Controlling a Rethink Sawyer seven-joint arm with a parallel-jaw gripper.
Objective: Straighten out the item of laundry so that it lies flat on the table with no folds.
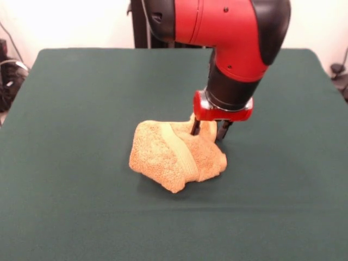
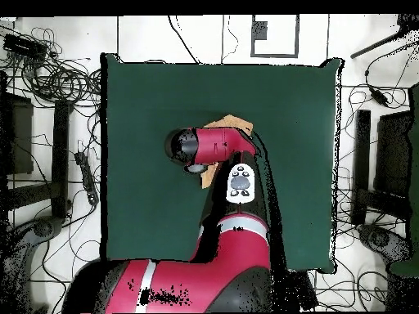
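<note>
Nearest us in the front view, bare green counter (image 1: 174, 228) runs across the whole foreground with nothing on it. Beyond that, close to the counter's middle, we find the towel (image 1: 176, 156), bunched into a thick lump with its paler woven band (image 1: 182, 149) folded diagonally across the top, from about eleven o'clock down to five. It is far from flat; several layers are stacked.

At the lump's two o'clock corner we see the jaws (image 1: 209, 129) come straight down, parted, one finger (image 1: 195, 126) pressed into the far edge of the cloth and the other standing just outside it at the cloth's edge. We judge they straddle a fold but have not yet closed on it.

So the towel's bulk lies toward seven o'clock from the jaws, and we reckon a pull toward one or two o'clock would draw the layers open.

Farther back, the red arm (image 1: 228, 32) rises to the pedestal. In the overhead view the arm (image 2: 217, 147) hides most of the towel (image 2: 233, 123). Nothing else stands on the counter to obstruct.
</note>
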